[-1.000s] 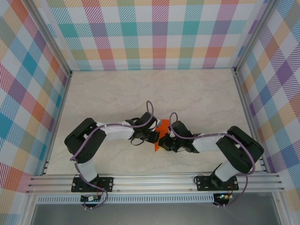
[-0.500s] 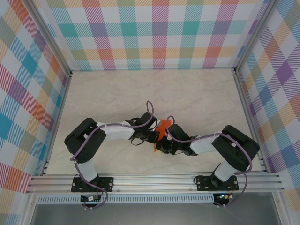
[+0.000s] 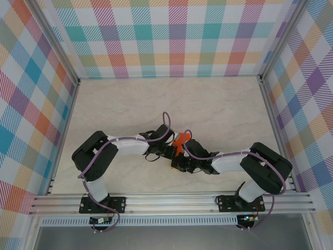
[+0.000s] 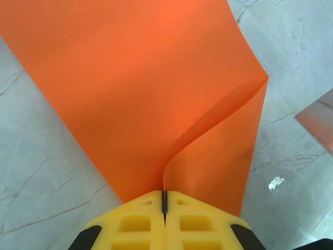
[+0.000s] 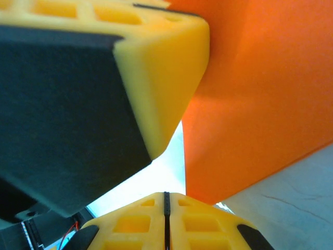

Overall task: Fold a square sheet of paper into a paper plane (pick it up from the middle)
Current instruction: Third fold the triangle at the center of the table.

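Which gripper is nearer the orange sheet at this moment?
Left. The left gripper is clamped on the orange sheet, which curls out from between its fingers. The right gripper sits shut just beside the sheet's edge; contact cannot be told.

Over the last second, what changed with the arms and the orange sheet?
The right forearm swung toward the near edge and the right hand eased left, closer to the left hand. Less of the square sheet of paper shows below the hands. Nothing was taken or let go. The left arm stayed put, its hand still shut on the sheet; the right hand is still shut.
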`<state>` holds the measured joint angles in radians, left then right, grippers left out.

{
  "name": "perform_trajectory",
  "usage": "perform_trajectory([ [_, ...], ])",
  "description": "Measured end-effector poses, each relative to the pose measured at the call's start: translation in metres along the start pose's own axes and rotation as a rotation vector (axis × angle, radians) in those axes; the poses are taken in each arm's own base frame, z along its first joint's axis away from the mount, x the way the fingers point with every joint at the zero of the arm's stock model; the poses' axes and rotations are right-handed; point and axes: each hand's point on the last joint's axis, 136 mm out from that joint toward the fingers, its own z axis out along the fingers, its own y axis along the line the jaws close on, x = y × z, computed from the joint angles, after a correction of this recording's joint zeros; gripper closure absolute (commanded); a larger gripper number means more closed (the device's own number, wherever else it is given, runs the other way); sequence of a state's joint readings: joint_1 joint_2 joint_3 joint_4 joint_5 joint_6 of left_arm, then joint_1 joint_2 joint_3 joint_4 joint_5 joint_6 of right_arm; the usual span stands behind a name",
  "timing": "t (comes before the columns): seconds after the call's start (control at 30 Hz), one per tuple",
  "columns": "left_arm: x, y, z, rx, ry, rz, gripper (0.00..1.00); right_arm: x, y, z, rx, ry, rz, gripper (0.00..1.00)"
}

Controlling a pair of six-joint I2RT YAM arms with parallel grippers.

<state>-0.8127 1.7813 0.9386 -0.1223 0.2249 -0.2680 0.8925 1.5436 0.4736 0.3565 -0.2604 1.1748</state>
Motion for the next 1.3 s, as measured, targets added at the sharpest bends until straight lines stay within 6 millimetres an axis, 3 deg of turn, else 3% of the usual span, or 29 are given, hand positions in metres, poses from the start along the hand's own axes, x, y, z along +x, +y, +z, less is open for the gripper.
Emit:
perform_trajectory([
  [0.27, 0.0, 0.0, 0.0, 0.002, -0.001, 0.0, 1.0, -0.001, -0.007, 0.006, 0.067, -0.002, 0.035, 0.92],
  [0.43, 0.0, -0.001, 0.0, 0.003, -0.001, 0.0, 1.0, -0.008, -0.012, -0.019, 0.125, -0.063, 0.043, 0.83],
  [0.57, 0.0, -0.001, 0.0, 0.003, -0.001, 0.0, 1.0, -0.041, -0.004, -0.052, 0.08, -0.164, 0.062, 0.75],
  [0.73, -0.001, -0.001, -0.001, 0.002, 0.001, 0.0, 0.96, -0.079, -0.028, -0.072, 0.087, -0.211, 0.122, 0.7],
  [0.87, -0.001, -0.001, -0.001, 0.0, 0.005, -0.001, 0.93, -0.079, -0.04, -0.065, 0.114, -0.146, 0.131, 0.66],
  [1.3, 0.002, 0.0, -0.002, -0.006, 0.02, -0.005, 0.88, -0.091, -0.033, -0.047, 0.099, -0.075, 0.117, 0.65],
])
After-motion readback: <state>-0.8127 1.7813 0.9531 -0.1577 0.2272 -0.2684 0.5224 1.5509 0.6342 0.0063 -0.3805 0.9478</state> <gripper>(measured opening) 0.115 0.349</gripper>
